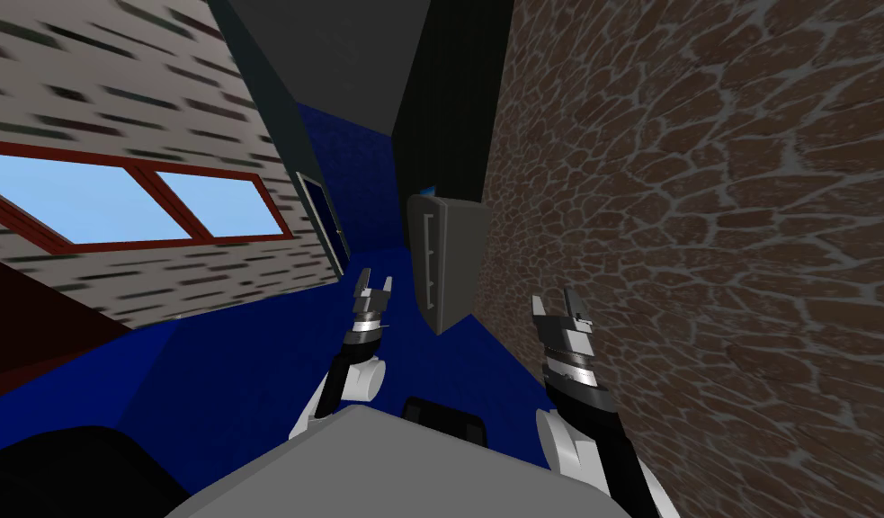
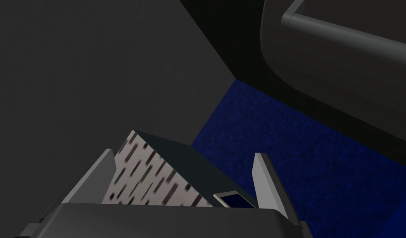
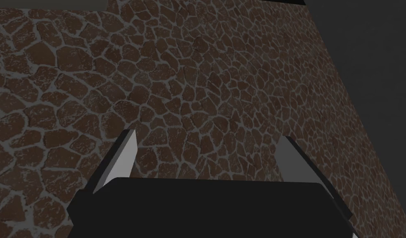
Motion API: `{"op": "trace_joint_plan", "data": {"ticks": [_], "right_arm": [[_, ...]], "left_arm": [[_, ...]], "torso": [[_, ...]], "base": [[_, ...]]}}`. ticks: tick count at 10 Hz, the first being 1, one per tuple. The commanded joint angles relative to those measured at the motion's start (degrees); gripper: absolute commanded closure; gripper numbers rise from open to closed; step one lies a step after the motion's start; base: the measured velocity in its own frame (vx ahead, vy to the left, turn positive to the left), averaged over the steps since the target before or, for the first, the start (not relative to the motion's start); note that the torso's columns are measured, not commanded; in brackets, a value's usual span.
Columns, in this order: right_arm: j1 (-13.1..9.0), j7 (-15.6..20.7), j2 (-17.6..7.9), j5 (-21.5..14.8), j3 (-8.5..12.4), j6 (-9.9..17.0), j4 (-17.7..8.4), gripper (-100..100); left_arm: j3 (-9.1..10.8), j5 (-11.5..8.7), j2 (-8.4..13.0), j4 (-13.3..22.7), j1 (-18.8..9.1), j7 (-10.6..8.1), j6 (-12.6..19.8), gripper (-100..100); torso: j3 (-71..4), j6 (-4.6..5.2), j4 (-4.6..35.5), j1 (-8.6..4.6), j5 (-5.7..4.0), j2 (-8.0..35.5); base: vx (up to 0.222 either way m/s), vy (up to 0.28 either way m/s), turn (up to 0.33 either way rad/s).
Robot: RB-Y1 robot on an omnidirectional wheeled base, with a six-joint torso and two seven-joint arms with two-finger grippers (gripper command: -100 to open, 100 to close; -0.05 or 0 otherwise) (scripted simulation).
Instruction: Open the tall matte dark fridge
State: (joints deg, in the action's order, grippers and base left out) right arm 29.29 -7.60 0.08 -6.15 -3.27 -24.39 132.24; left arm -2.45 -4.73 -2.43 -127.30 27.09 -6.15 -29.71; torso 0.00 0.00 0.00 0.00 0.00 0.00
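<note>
The fridge (image 1: 449,265) stands ahead, its handle (image 1: 428,247) facing me. My left gripper (image 1: 375,281) is spread just short of the handle. My right gripper (image 1: 557,301), also spread, hangs beside the fridge by the stone wall (image 1: 700,225). Reaching carelessly, I might scrape that wall or slip off the thin handle.

Fridge (image 1: 453,261) ahead, beside the right wall (image 1: 700,225); window (image 1: 116,198) on left wall (image 1: 161,90)

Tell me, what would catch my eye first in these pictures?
The brown cobbled wall looms on the right, beside a deep blue floor. Straight ahead stands the dark grey fridge with its bar handle. The left gripper and right gripper hang open short of it.
</note>
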Motion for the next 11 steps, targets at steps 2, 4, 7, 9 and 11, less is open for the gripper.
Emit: {"op": "trace_joint_plan", "data": {"ticks": [2, 4, 7, 9, 11], "right_arm": [[0.00, 0.00, 0.00, 0.00, 0.00, 0.00, 0.00, 0], [0.00, 0.00, 0.00, 0.00, 0.00, 0.00, 0.01, 0], [0.00, 0.00, 0.00, 0.00, 0.00, -0.01, 0.02, 0], [0.00, 0.00, 0.00, 0.00, 0.00, -0.01, 0.02, 0], [0.00, 0.00, 0.00, 0.00, 0.00, 0.00, 0.00, 0]], "left_arm": [[0.00, 0.00, 0.00, 0.00, 0.00, 0.00, 0.00, 0], [0.00, 0.00, 0.00, -0.01, 0.00, 0.00, 0.00, 0], [0.00, 0.00, 0.00, -0.01, 0.00, 0.00, 0.00, 0], [0.00, 0.00, 0.00, -0.02, 0.00, 0.00, -0.01, 0], [0.13, -1.14, 4.29, 1.83, -1.55, -0.98, 1.10, -100]], "torso": [[-12.00, 0.00, 6.00, 0.00, 0.00, 5.97], [-28.50, 0.00, 14.24, 0.00, 0.00, 14.22], [-53.81, 0.00, 26.91, 0.00, 0.00, 26.93], [-70.73, 0.00, 35.37, 0.00, 0.00, 35.39], [-83.15, 0.00, 41.48, -0.02, 0.00, 41.52]], "base": [[0.000, 0.000, 0.000], [0.000, 0.000, 0.000], [0.000, 0.000, 0.000], [0.000, 0.000, 0.000], [0.018, -0.024, -0.009]]}}
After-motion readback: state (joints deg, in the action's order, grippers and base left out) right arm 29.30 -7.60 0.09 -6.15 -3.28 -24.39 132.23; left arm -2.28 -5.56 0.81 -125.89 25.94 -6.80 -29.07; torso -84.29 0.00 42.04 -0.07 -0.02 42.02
